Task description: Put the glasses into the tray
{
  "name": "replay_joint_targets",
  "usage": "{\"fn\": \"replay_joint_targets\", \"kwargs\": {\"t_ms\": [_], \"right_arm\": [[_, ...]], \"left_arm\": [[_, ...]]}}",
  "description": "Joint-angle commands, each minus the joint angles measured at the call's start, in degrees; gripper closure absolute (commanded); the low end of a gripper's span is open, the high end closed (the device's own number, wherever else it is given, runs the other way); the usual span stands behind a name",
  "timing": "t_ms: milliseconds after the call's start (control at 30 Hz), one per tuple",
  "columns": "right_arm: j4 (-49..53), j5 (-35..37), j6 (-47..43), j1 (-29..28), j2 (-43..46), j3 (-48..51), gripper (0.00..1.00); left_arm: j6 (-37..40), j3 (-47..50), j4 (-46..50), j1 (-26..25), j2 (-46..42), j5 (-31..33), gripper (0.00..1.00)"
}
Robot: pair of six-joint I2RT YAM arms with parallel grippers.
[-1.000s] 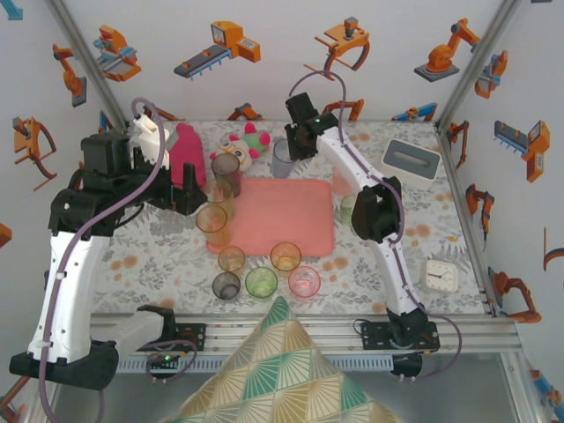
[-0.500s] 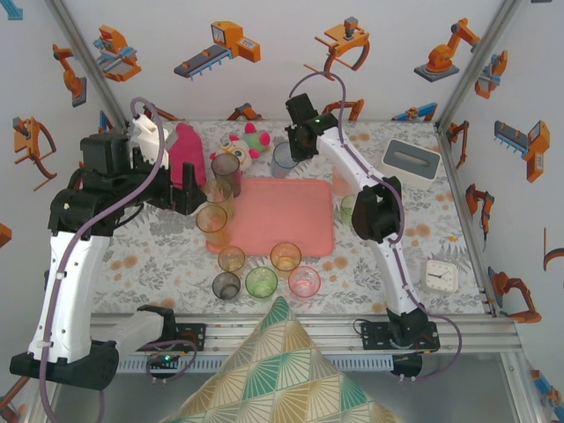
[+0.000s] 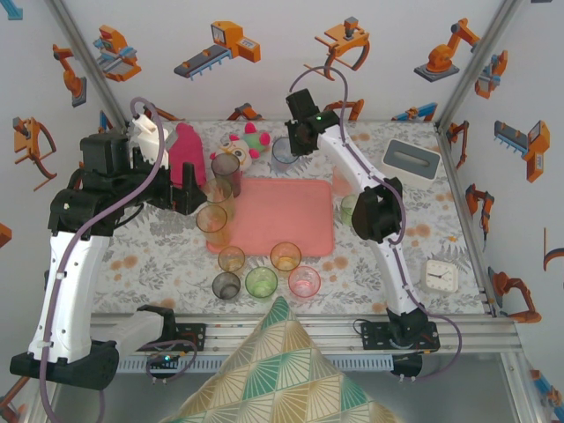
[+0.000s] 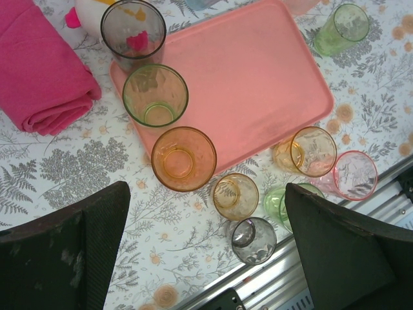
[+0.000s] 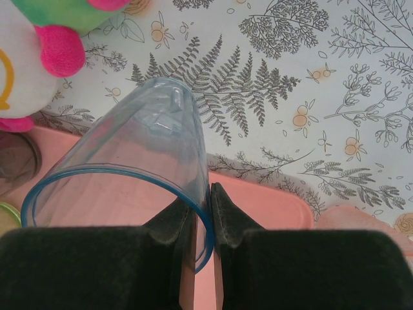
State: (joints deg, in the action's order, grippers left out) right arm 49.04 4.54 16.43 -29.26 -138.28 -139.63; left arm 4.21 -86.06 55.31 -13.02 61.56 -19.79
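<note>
1. At the far edge of the tray (image 3: 291, 220), the right fingers (image 5: 232, 219) pinch the blue glass (image 5: 142, 155) by its wall, one inside and one outside, likely to carry it over.
2. Above the tray's left edge, the left fingers (image 4: 90, 239) hang wide open over other glasses (image 4: 184, 158), holding nothing.
3. Since a second ago, the right fingers have closed on the blue glass.

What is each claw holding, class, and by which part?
The right claw pinches the bluish glass by its wall at the rim, one finger inside, one outside. The left claw is open and holds nothing.
</note>
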Motion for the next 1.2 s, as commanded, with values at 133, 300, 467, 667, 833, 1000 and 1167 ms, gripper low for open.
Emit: {"fn": "replay_joint_targets", "kwargs": {"t_ms": [133, 300, 467, 667, 833, 1000, 1167], "right_arm": [[0.6, 0.7, -1.0, 0.5, 6.0, -1.1, 0.86], [1.9, -0.1, -1.0, 0.5, 8.9, 0.7, 0.87], [3.4, -0.5, -1.1, -0.4, 11.7, 2.9, 0.87], [5.3, 1.1, -1.9, -3.3, 13.8, 4.8, 0.84], [6.9, 1.9, -1.3, -6.4, 14.1, 5.9, 0.84], [6.9, 1.4, -0.1, -8.6, 13.7, 6.9, 0.84], [6.5, 1.3, 1.0, -10.1, 12.3, 7.2, 0.84]], "left_arm": [[-1.6, -0.1, -0.6, 0.8, -0.7, 0.3, 0.03], [-1.8, -0.5, -0.9, 0.9, -0.5, 0.4, 0.03], [-2.0, -0.7, -0.9, 1.1, -0.3, 0.1, 0.03], [-2.1, -0.7, -0.7, 1.2, -0.3, -0.2, 0.03], [-2.1, -1.0, -0.9, 1.3, -0.7, 0.1, 0.03], [-2.6, -1.0, -1.2, 1.3, -0.9, -0.3, 0.03], [-3.6, -0.8, -1.7, 2.3, -1.5, -1.4, 0.03]]}}
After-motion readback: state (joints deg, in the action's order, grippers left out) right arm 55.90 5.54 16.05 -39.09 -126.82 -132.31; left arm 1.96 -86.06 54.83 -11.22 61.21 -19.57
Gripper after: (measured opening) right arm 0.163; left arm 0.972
